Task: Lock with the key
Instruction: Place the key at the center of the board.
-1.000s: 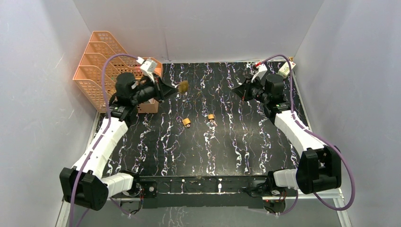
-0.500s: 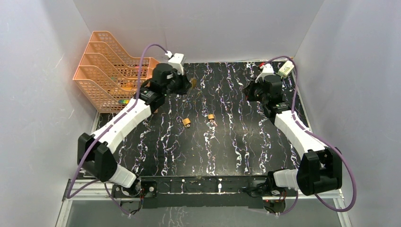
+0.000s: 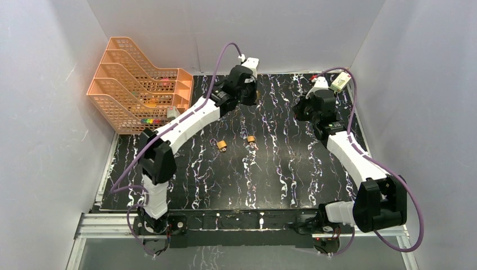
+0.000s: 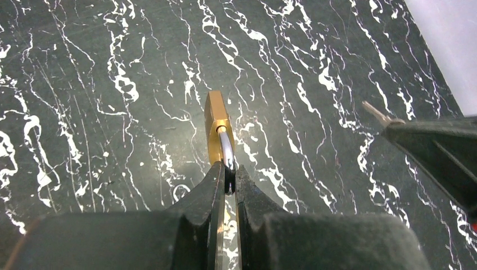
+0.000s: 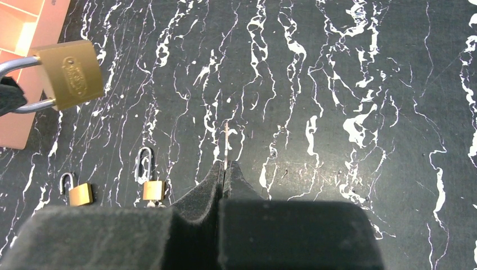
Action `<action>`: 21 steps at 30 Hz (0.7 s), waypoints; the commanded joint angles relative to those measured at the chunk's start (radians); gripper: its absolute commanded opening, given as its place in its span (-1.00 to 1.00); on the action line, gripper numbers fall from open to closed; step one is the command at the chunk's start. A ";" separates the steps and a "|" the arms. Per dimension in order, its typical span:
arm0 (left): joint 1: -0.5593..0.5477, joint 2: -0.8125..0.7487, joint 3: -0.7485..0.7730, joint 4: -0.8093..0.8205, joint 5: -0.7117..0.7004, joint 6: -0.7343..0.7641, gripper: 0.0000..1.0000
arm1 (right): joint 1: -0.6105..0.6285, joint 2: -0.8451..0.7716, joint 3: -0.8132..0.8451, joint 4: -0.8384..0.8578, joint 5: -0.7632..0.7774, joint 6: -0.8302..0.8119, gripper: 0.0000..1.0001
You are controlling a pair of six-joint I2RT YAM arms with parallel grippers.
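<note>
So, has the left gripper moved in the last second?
Yes. The left gripper swung right, away from the orange trays and toward the right gripper.

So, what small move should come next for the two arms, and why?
Probably the right gripper should bring its key toward the bottom of the brass padlock, which the left gripper holds by the shackle; key and padlock are apart.

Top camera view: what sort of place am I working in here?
Probably a lab test cell, not a home or shop: plain white walls box in a black marbled table, with stacked orange trays at its far left and two small padlocks laid out.
</note>
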 commanded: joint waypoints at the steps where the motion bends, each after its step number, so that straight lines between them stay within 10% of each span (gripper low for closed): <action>1: 0.005 0.057 0.175 -0.092 0.009 -0.042 -1.00 | -0.032 0.004 0.009 0.022 -0.036 0.032 -1.00; 13: 0.007 0.424 0.596 -0.444 0.056 -0.086 -1.00 | -0.050 0.120 -0.033 0.082 -0.129 0.078 -1.00; 21: 0.005 0.482 0.578 -0.425 0.119 -0.140 -1.00 | -0.049 0.198 -0.043 0.161 -0.198 0.089 -1.00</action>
